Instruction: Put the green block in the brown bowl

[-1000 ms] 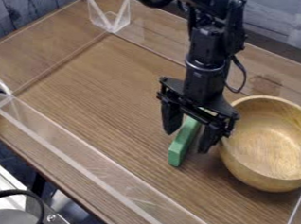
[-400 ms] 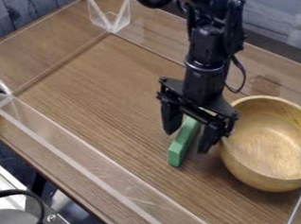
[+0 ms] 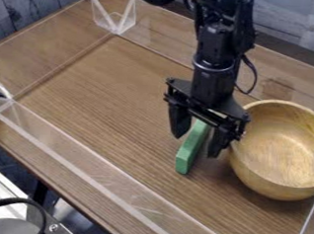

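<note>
Bright green and matt, the block (image 3: 189,153) lies flat on the wooden desk (image 3: 105,114), just left of the brown bowl (image 3: 278,148) as the camera sees it. Its far end runs in between the fingers of the gripper (image 3: 196,132). The gripper stands wide open, one finger to each side of the block, and has hold of nothing.

Step in hand, as judged: closing on the block. Recommended practice is to centre the fingers across its narrow width, keep them in line with its long sides, and set the tips low enough to bear on the sides rather than skim the top. The close should be slow and even, so that the block is not turned or pushed along. The finger nearer the bowl appears close to the rim; contact there could nudge the bowl. The lift should be straight up and clear the rim before any sideways travel.

Condition of the block: long, slim, straight-edged, plain, with no marking visible. Its near end is fully exposed; the far end is partly obscured by the gripper.
</note>
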You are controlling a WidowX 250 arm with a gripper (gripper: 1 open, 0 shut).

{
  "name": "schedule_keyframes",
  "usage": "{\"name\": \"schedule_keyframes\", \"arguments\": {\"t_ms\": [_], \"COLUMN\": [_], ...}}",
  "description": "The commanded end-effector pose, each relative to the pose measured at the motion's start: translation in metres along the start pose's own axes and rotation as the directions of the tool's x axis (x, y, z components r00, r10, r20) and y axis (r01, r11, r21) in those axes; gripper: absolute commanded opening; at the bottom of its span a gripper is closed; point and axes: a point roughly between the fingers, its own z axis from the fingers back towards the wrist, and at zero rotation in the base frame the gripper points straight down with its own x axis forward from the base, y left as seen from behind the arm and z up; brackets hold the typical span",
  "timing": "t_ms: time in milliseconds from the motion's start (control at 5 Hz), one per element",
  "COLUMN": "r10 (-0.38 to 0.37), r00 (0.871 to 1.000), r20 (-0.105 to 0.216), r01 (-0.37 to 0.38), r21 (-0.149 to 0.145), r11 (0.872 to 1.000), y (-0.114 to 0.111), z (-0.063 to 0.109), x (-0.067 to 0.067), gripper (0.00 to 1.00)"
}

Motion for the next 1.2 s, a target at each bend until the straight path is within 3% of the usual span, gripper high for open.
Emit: {"name": "schedule_keyframes", "arguments": {"t_ms": [0, 600, 800, 1000], "r10": [0.006, 0.022, 0.027, 0.032], "r00": [0.998, 0.998, 0.998, 0.998], "r20": [0.066, 0.062, 0.057, 0.059], "r01": [-0.005, -0.021, -0.026, -0.030], "r21": [-0.007, -0.016, -0.021, -0.025], "r11": [1.000, 1.000, 0.999, 0.999], "y": [0.001, 0.003, 0.004, 0.005], "z": [0.015, -0.002, -0.008, -0.010], "x": [0.005, 0.007, 0.007, 0.006], "gripper": [1.00, 1.00, 0.00, 0.00]}}
